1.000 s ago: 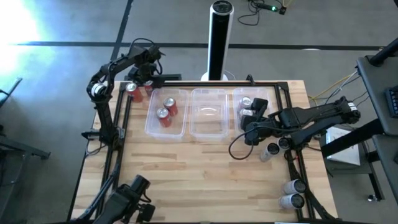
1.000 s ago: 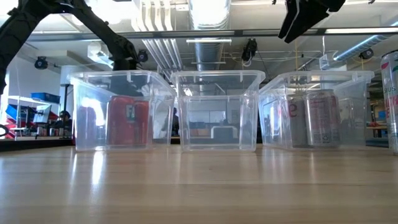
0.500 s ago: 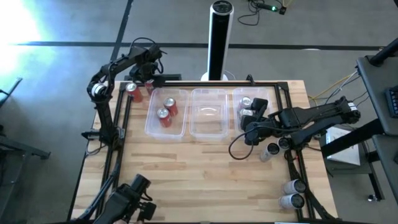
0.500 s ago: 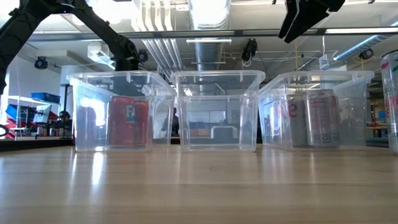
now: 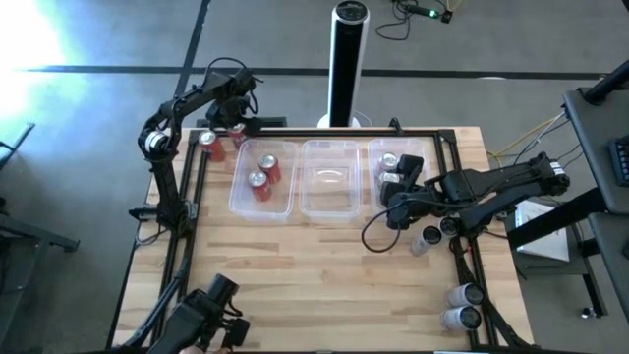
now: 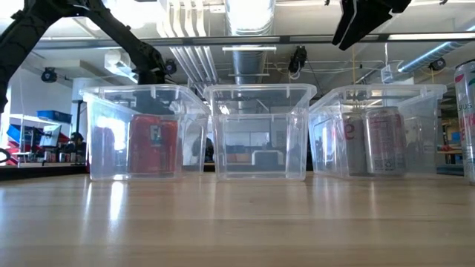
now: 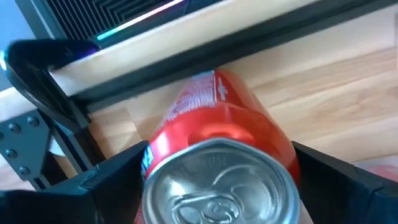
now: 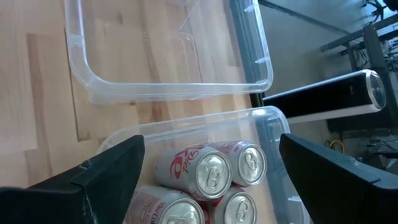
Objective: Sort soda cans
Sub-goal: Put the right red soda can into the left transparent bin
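At the table's far left corner a red soda can stands between the fingers of my left gripper, which is shut on it. A second red can stands beside it on the table. Two red cans stand in the left clear tub. Several silver cans stand in the right tub. My right gripper hangs open above them, with nothing between its fingers. The middle tub holds no can. My left gripper has the red can's round side wall, close under its silver top, pinched between its two fingers, one on each side. The fingers come slanting down from above. The can is upright; whether its base is on the table, I cannot tell.
Four silver cans are on the table near its right edge. One of them shows at the right edge of the low view. A black rail runs along the table's far edge, just behind the held can.
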Robot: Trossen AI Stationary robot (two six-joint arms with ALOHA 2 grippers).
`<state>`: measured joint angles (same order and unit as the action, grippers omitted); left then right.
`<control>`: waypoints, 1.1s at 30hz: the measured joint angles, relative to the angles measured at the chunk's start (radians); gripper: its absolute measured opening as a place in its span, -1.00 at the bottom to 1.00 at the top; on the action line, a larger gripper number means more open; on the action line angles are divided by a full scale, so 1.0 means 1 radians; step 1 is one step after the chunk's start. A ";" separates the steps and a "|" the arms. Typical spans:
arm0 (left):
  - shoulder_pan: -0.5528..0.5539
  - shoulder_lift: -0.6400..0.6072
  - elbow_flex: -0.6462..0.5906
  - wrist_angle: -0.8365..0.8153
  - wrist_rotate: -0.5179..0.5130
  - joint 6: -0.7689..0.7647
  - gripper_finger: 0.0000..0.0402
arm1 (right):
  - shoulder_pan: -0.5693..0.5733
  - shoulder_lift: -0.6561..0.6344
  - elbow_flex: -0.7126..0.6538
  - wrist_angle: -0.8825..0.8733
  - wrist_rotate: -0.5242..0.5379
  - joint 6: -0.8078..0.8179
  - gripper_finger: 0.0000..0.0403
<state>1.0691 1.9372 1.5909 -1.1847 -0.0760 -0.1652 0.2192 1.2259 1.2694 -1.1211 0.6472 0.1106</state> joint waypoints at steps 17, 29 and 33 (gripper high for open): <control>-0.016 -0.080 0.165 -0.088 -0.048 0.058 0.42 | 0.000 -0.014 0.006 0.003 0.011 -0.018 0.83; -0.192 -0.334 0.353 -0.098 0.033 0.097 0.42 | 0.000 -0.035 0.000 0.030 0.046 -0.010 0.83; -0.349 -0.447 0.293 -0.069 0.042 0.130 0.42 | 0.001 -0.033 0.000 0.115 0.044 -0.046 0.83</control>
<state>0.7205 1.4902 1.8842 -1.2532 -0.0339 -0.0356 0.2197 1.1933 1.2690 -1.0060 0.6907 0.0642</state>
